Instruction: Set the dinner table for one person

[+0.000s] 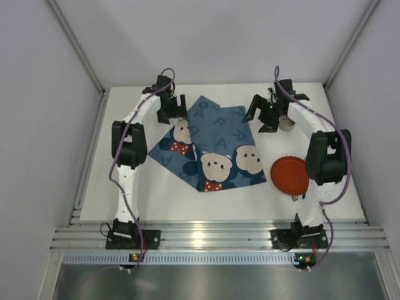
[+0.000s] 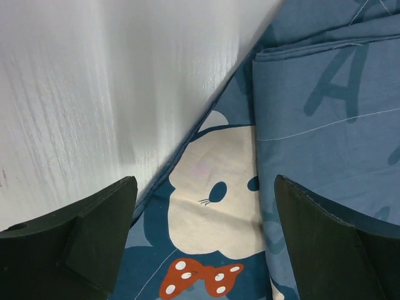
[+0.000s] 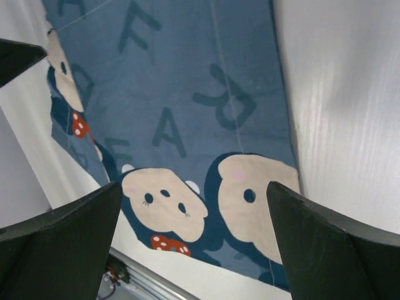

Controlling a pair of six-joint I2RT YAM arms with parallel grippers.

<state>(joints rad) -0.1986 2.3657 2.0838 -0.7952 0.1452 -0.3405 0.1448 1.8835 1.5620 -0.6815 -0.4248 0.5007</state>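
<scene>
Wide-spread right claw (image 3: 194, 187) above blue mouse-face mat (image 3: 169, 94); mat partly folded on white dinner table (image 3: 344, 112)

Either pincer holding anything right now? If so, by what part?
Nothing is held. The left pincer and the right pincer are both open, nothing between their fingers; the blue cloth mat just shows beyond the gaps.

The top camera looks steeply down from high above the near edge over the whole dinner table (image 1: 156, 187), while both wrist cameras look down from nearer, the left closest, the right higher, all three sharing the blue mat (image 1: 212, 147).
</scene>
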